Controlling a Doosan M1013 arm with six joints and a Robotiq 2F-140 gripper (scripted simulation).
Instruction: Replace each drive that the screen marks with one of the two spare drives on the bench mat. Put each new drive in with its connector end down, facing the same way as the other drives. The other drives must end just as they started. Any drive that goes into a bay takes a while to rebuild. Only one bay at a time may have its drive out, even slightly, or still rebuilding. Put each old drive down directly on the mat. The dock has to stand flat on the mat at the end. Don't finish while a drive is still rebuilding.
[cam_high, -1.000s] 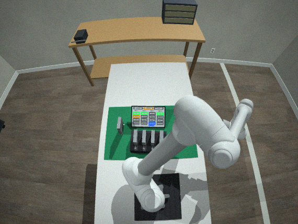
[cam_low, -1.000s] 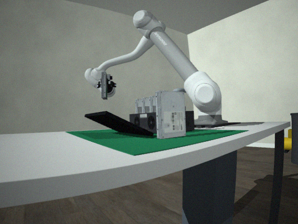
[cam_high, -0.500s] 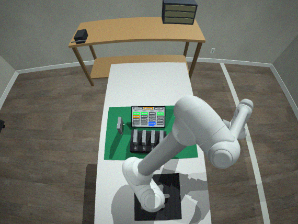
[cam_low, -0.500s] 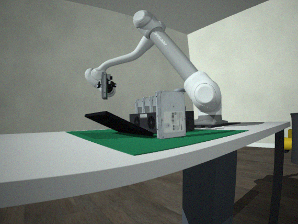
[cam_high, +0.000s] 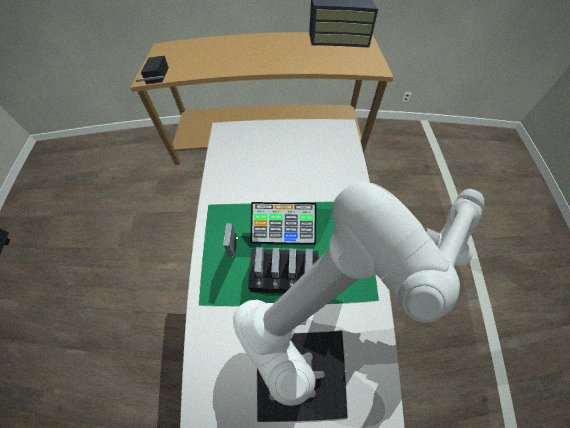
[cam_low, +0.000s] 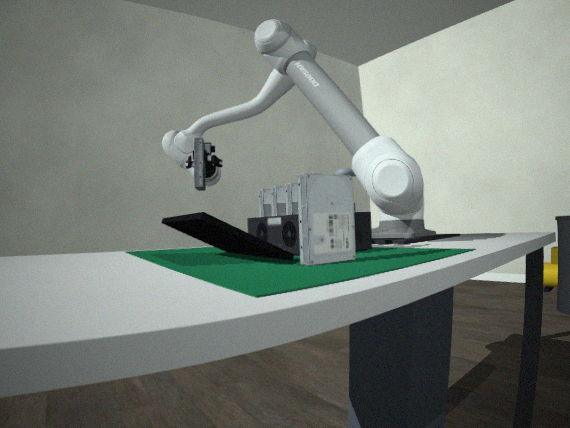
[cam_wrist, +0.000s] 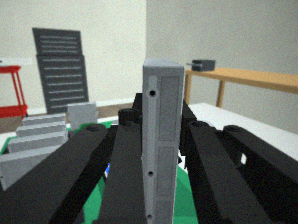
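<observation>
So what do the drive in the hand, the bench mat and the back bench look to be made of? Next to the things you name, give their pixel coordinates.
Drive in the hand (cam_low: 199, 164) (cam_wrist: 161, 115): probably metal, dull grey, with small dark screw holes along its edge.
Bench mat (cam_high: 212, 270) (cam_low: 260, 280): flat matte green, perhaps rubber or cloth; no weave shows.
Back bench (cam_high: 240, 57) (cam_wrist: 240, 77): apparently wood or laminate, tan with little shine.

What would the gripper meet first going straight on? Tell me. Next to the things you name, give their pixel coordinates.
Nothing near, it seems: the gripper (cam_low: 204, 163) (cam_wrist: 157, 106) points roughly level above the mat (cam_high: 215, 275) (cam_low: 260, 280) (cam_wrist: 187, 200), and the standing drive (cam_high: 228, 239) (cam_low: 327, 220) (cam_wrist: 82, 114) looks off to one side. The held drive (cam_low: 199, 170) (cam_wrist: 162, 115) hides the center, so depth is unclear.
</observation>
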